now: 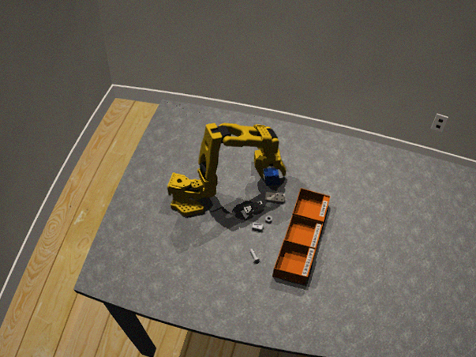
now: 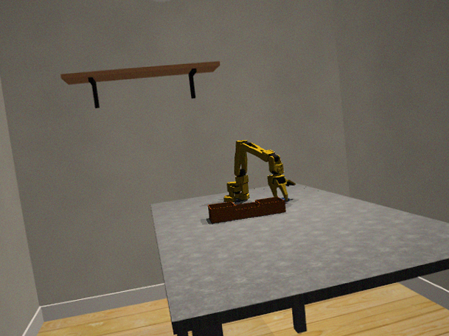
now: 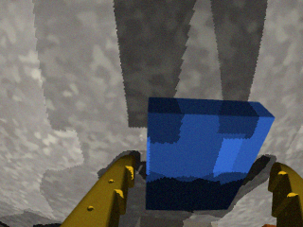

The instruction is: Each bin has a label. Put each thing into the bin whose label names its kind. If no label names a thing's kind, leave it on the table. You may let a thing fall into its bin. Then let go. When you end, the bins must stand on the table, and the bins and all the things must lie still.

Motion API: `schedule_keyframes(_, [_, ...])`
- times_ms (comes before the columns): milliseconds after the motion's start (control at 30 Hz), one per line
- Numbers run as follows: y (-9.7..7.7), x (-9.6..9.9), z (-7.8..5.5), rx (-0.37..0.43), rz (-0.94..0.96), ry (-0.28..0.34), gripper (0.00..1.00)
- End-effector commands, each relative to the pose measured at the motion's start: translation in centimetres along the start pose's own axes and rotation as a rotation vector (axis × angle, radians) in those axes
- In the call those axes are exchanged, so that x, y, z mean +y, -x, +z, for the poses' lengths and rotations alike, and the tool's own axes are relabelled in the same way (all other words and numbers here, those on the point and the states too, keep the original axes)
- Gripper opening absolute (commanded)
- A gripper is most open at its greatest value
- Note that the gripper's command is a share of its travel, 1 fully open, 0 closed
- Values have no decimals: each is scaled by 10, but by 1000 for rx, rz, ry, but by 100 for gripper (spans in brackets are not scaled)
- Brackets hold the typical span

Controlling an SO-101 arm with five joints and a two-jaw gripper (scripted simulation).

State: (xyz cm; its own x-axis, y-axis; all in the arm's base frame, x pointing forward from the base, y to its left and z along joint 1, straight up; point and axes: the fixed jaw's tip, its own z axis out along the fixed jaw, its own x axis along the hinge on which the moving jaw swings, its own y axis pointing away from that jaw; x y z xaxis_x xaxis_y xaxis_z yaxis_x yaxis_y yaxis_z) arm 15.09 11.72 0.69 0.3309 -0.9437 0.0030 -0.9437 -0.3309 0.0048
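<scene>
A blue block point(image 1: 272, 178) point(image 3: 203, 146) stands on the grey table, left of the far end of a row of three orange bins point(image 1: 285, 241) point(image 2: 247, 211) labelled cables, stationery and batteries. My gripper point(image 1: 271, 173) point(image 2: 280, 195) point(image 3: 204, 168) is open and reaches down around the block, one jaw on each side, with gaps between the jaws and the block. A grey plate with holes point(image 1: 275, 197) lies just in front of the block. A black cable-like piece point(image 1: 247, 208), a small ring point(image 1: 268, 218), a small white piece point(image 1: 257, 226) and a white screw point(image 1: 254, 255) lie left of the bins.
The arm's yellow base point(image 1: 186, 190) stands to the left of the loose things. The bins look empty in the top view.
</scene>
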Motion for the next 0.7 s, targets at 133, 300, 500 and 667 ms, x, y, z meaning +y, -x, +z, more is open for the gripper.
schedule_keyframes(133, [3, -3, -2, -9, -13, -24, 32])
schedule_keyframes(300, [3, -3, -2, -9, -13, -24, 28])
schedule_keyframes(500, [3, -3, -2, -9, -13, -24, 21])
schedule_keyframes(667, [3, -3, -2, -9, -13, -24, 14])
